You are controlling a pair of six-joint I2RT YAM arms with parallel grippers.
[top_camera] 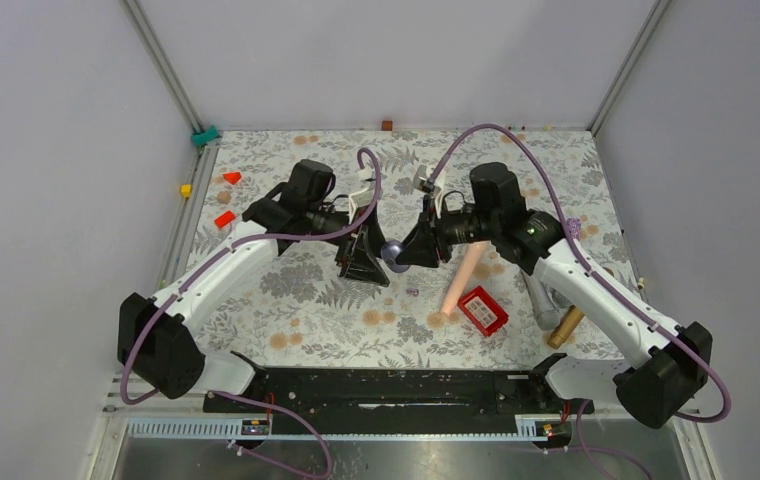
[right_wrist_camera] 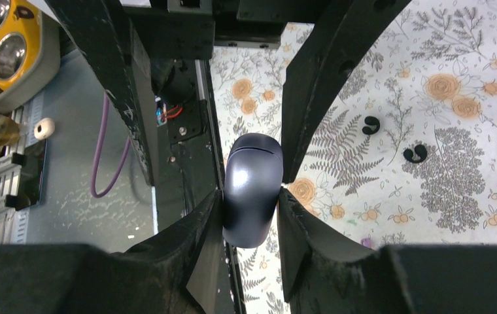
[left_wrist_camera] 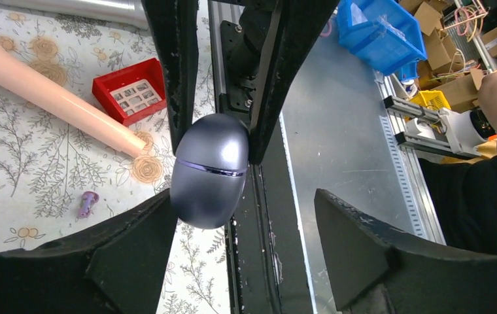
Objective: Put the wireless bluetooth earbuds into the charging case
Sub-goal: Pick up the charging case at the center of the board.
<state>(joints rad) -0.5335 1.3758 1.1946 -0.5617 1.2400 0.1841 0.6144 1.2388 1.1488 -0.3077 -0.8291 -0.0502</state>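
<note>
- Gripping the case [right_wrist_camera: 252,170], your right gripper [right_wrist_camera: 250,193] is clenched on its sides and holds it in the air between the 2 arms.
- Your left gripper [left_wrist_camera: 242,196] is spread wide around the case; 1 finger sits just beside it, the other well apart.
- You can see the case's seam closed.
- The 2 earbuds [right_wrist_camera: 371,125] lie loose on the floral cloth [right_wrist_camera: 468,196], near each other.
- You have 0 earbuds in, by my reading: opening the lid and both insertions remain.
</note>
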